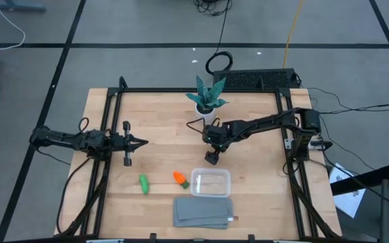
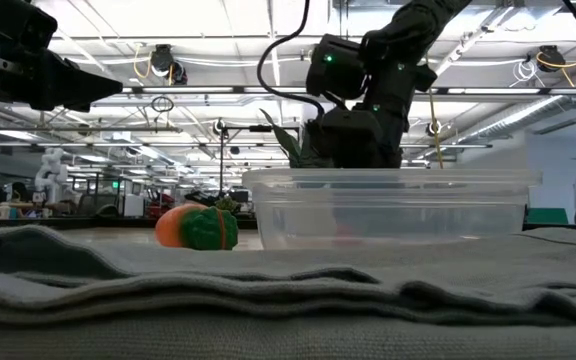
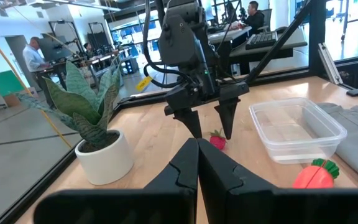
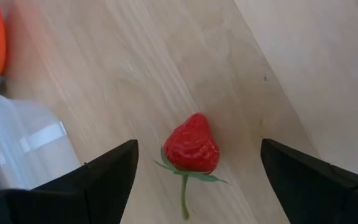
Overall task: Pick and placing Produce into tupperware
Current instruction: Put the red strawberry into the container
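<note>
The right gripper (image 4: 194, 168) hangs over the pale wooden table (image 1: 161, 128) with its two dark fingers (image 4: 104, 171) spread wide apart and nothing held; a small red toy strawberry with a green stalk (image 4: 191, 149) lies on the wood in the gap between them, touching neither finger, its stalk pointing back toward the wrist; from the left wrist view the same berry (image 3: 217, 140) sits just below the pointed fingertips (image 3: 227, 118), which stand a little above the table, though whether they clear the berry's top is hard to judge from there. Just beside one finger lies the small clear rectangular plastic box with rounded corners (image 1: 211, 182), upright and seemingly with no produce in it; beyond that finger, near the box's short side, rests the orange toy carrot with a green top (image 1: 180, 178), lying on its side and apart from the box; farther out again, toward the left arm, is the elongated green toy vegetable (image 1: 144, 183), well apart from the carrot. A flat grey folded cloth (image 1: 203, 212) lies next to the box on the side away from the right fingers; a teal leafy plant in a white pot (image 1: 208, 98) stands behind the right gripper. The left gripper (image 1: 140, 142) waits over the left side of the table, its fingers pressed together on nothing.
</note>
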You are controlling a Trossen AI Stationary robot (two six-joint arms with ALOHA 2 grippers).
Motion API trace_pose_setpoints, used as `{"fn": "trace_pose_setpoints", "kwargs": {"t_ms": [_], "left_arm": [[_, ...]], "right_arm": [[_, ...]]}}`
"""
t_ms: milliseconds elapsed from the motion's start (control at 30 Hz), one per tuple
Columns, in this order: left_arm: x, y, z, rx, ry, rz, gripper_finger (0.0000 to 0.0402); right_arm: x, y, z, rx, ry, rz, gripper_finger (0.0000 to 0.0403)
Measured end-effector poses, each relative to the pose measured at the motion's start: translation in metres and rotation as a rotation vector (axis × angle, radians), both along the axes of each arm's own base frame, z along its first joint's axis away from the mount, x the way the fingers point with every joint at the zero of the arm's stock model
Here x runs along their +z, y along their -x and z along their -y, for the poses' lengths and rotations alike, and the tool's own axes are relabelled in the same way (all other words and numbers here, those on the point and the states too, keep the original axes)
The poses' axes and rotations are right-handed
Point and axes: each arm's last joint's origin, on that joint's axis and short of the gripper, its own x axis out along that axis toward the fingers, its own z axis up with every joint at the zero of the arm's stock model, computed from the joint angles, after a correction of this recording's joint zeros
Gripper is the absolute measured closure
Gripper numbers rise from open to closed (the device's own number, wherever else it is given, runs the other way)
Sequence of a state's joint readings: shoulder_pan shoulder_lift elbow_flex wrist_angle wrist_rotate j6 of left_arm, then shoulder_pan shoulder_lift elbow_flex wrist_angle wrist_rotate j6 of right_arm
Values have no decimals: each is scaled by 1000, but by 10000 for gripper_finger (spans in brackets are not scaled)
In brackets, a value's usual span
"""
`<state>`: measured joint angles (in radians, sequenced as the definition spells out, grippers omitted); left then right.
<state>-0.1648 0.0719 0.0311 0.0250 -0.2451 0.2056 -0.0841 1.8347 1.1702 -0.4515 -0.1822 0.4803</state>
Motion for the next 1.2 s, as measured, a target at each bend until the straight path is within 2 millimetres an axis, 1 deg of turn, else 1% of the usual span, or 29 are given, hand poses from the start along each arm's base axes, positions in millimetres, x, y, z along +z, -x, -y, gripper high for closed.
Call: {"fn": "trace_pose_setpoints", "kwargs": {"t_ms": [300, 533, 633, 867, 1100, 1200], "left_arm": [[0, 0, 0, 0, 0, 0, 392], [0, 0, 0, 0, 0, 0, 392], [0, 0, 0, 0, 0, 0, 392], [0, 0, 0, 0, 0, 0, 392], [0, 0, 0, 0, 0, 0, 392], [0, 0, 0, 0, 0, 0, 392]], "right_arm": [[0, -2, -8, 3, 51, 10, 71], [-1, 0, -8, -6, 97, -15, 71], [-2, 0, -10, -5, 101, 2, 71], [-13, 6, -11, -22, 91, 13, 71], [-14, 6, -12, -4, 97, 17, 71], [-14, 6, -12, -1, 98, 19, 77]]}}
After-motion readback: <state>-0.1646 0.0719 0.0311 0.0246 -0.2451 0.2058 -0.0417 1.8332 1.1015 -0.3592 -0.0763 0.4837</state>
